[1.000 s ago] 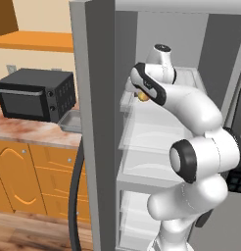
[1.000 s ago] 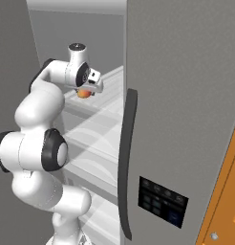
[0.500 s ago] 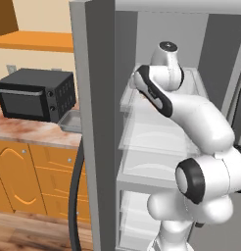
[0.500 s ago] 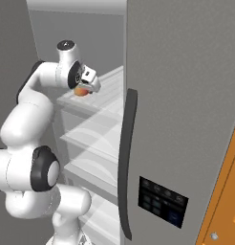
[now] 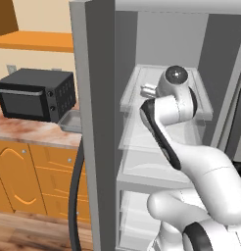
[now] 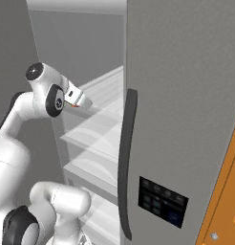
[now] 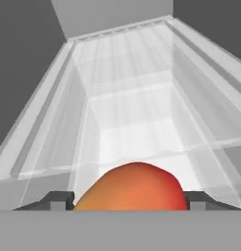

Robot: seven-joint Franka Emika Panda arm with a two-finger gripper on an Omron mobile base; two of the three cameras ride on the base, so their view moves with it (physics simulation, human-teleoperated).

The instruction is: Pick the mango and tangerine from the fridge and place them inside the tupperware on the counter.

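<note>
Red-orange, yellow-shaded roundish mango [image 7: 134,188]: sits between the dark fingertips [image 7: 58,198] of the pincer [image 7: 130,198], gripped, above a translucent white shelf [image 7: 127,108] inside the tall grey fridge [image 6: 181,95]. No legible writing.

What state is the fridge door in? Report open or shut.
Open. The fridge door stands swung aside, baring the translucent shelves, and the gripper reaches in over a shelf with the mango between its fingers.
</note>
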